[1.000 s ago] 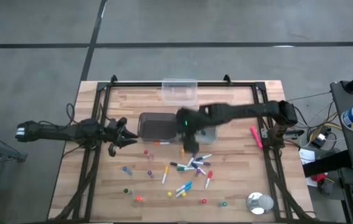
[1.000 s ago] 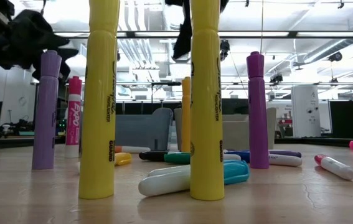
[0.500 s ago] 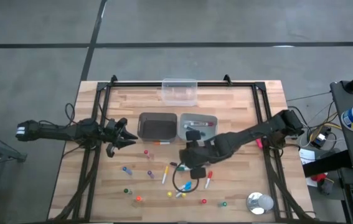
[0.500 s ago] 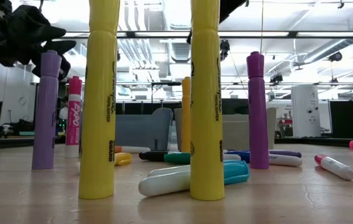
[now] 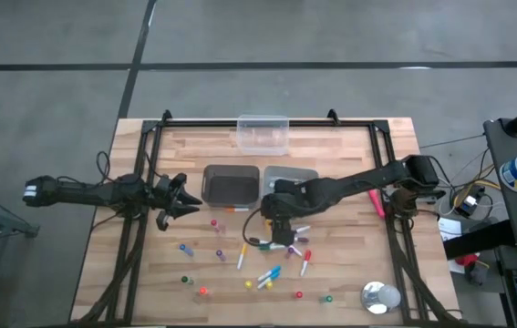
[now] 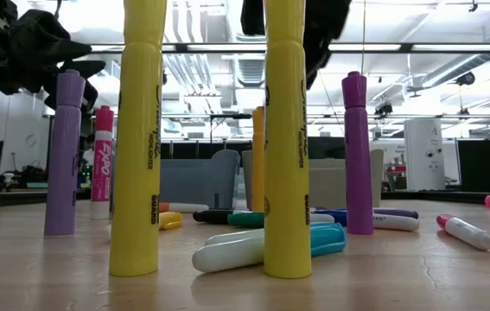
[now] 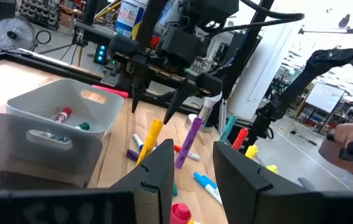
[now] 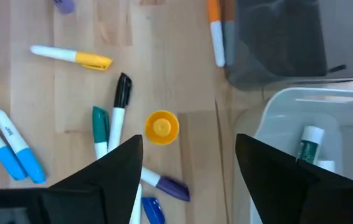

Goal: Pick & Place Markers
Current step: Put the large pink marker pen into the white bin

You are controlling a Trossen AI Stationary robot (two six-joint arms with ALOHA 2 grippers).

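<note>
Markers [image 5: 269, 271] of many colours lie and stand scattered over the near half of the wooden table. Two more lie in the light grey bin [image 8: 288, 109]. My right gripper [image 8: 188, 142] hangs open, pointing steeply down, over the cluster in front of the bins. One upright orange-yellow marker [image 8: 162, 126] stands on its end on the table below the gap between the fingers, untouched. In the left wrist view the right gripper [image 7: 155, 104] shows above that marker [image 7: 151, 138]. My left gripper [image 5: 180, 196] waits level at the table's left, open with nothing in it.
A dark grey bin [image 5: 231, 184] stands left of the light one [image 5: 305, 173], and a clear tub [image 5: 263, 133] sits at the far edge. A silver tape roll [image 5: 379, 297] lies near right. A pink marker [image 5: 374, 200] lies by the right rail. Tall yellow markers [image 6: 286, 147] stand at the near edge.
My right gripper has swung over the marker cluster, first toward the near edge, then back toward the bins. It has come down lower over the standing markers, as the low view shows.
</note>
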